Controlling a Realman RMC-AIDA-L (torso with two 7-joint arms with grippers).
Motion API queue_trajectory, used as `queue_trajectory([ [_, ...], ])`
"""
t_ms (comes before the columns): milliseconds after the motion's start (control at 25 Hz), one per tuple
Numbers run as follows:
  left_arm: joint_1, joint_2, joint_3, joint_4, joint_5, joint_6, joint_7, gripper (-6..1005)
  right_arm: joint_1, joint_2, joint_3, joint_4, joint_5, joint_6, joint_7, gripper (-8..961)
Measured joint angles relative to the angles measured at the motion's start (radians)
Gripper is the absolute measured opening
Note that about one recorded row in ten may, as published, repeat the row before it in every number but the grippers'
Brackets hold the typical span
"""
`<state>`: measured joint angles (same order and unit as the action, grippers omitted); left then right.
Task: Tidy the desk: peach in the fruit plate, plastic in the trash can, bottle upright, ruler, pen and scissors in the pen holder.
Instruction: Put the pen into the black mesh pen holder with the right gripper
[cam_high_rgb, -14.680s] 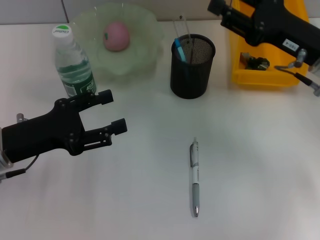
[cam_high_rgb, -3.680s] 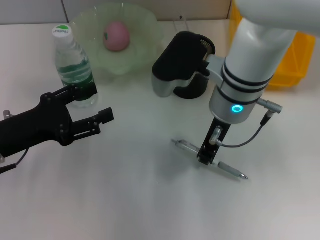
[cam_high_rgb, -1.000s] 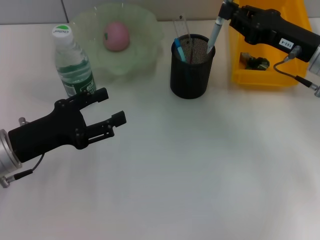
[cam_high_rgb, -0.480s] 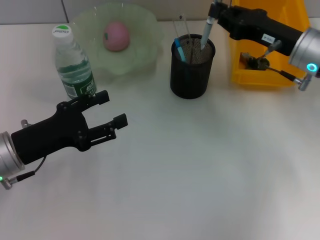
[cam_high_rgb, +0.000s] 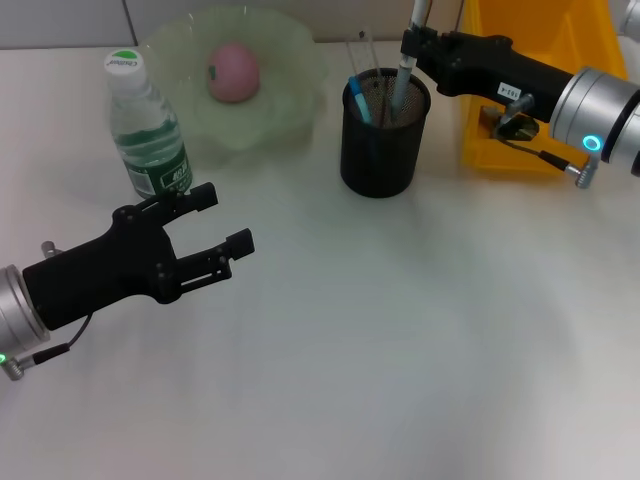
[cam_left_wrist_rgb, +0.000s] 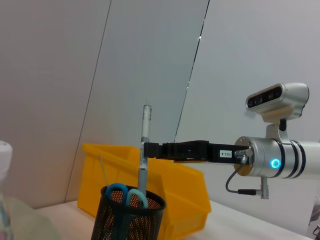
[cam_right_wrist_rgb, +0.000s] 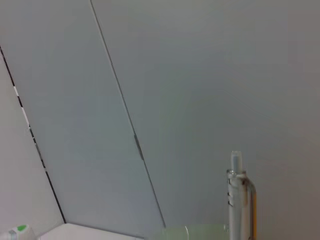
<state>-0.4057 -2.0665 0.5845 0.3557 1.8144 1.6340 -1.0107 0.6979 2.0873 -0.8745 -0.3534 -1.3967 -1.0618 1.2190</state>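
The pen no longer lies on the table; it now stands upright in the right gripper with its lower end inside the pen holder; the right gripper sits over the holder's rim, lower than a second ago.

Right hand clamped, left hand agape

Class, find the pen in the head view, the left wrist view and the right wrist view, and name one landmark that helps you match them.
Head view: pen upright, top centre, tip inside the pen holder.
Left wrist view: pen centre-left, above the holder.
Right wrist view: pen lower right.
Shared landmark: the pale green fruit plate.
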Motion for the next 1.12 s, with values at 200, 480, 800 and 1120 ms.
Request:
queue_trajectory([
  [200, 0.002, 0.0, 0.0, 0.0, 0.0, -0.001, 0.001, 829, 0.006, 0.0, 0.0, 0.013, 0.0, 0.007, -0.012, 125],
  [480, 0.002, 0.0, 0.0, -0.001, 0.0, -0.001, 0.002, 829, 0.02, 0.0, 0.0, 0.036, 0.0, 0.027, -0.031, 125],
  [800, -0.002, 0.0, 0.0, -0.003, -0.002, -0.002, 0.003, 829, 0.025, 0.0, 0.0, 0.052, 0.0, 0.034, -0.044, 126],
  [1120, -0.002, 0.0, 0.0, -0.003, -0.003, -0.005, 0.003, 829, 0.025, 0.0, 0.0, 0.053, -0.001, 0.034, -0.044, 126],
])
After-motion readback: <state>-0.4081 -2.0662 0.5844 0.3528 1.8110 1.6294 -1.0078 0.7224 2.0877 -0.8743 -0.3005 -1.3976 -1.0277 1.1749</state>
